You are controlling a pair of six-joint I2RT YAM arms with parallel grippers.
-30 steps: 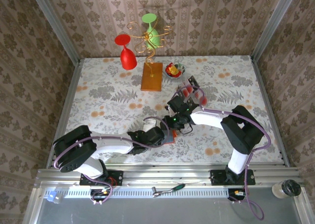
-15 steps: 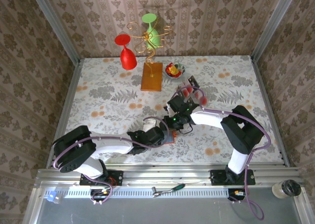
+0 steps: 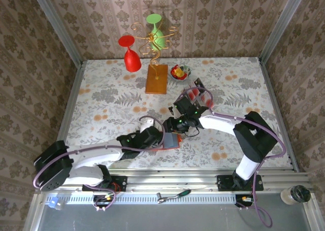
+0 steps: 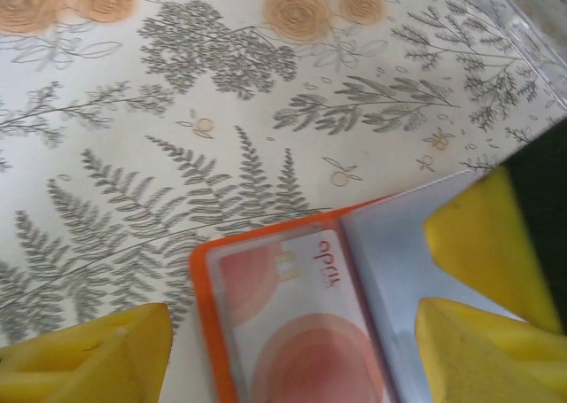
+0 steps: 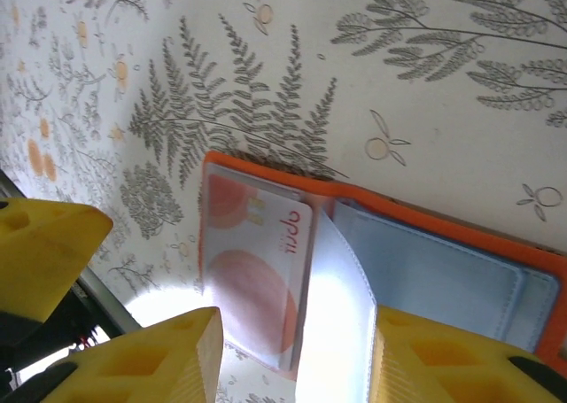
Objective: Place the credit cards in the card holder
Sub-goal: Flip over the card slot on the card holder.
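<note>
The card holder (image 3: 172,140) lies open on the patterned table, orange-rimmed with a grey-blue inner panel (image 4: 390,270). A pinkish-white credit card (image 4: 301,332) with red spots sits in its left sleeve, also visible from the right wrist (image 5: 252,288). A clear flap (image 5: 341,314) stands up from the fold, against one right finger. My left gripper (image 4: 292,359) is open over the holder (image 4: 199,306), one finger on each side. My right gripper (image 5: 297,368) is open just above the holder (image 5: 425,221). Other credit cards (image 3: 195,93) lie behind the right gripper (image 3: 175,124).
An orange-brown block (image 3: 156,78) with a gold wire stand holds a red glass (image 3: 131,58) and a green glass (image 3: 156,35) at the back. A small bowl (image 3: 179,71) of red and yellow pieces sits beside it. Walls close in the table.
My left arm has stretched out, its shoulder swinging left, and its gripper has risen, uncovering more of the holder. The right gripper has barely shifted.
</note>
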